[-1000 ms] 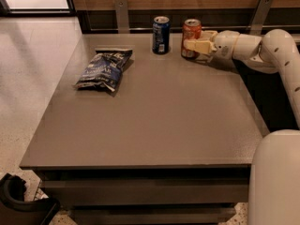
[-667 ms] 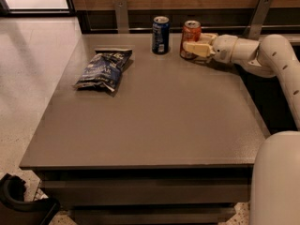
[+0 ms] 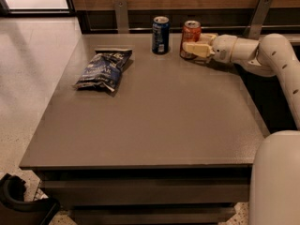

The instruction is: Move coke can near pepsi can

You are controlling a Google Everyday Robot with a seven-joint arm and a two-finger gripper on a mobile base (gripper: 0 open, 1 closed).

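Pincer [image 3: 193,42] barely shifted | opening at upright coke can [image 3: 190,32] | pepsi can [image 3: 160,34] just left

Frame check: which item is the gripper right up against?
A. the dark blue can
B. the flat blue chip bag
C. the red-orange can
C: the gripper sits at the coke can, while the pepsi can stands apart beside it and the chip bag lies farther off.

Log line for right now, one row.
claw: at coke can, far table edge | pepsi can: upright, left of coke can, apart | bag: flat, left
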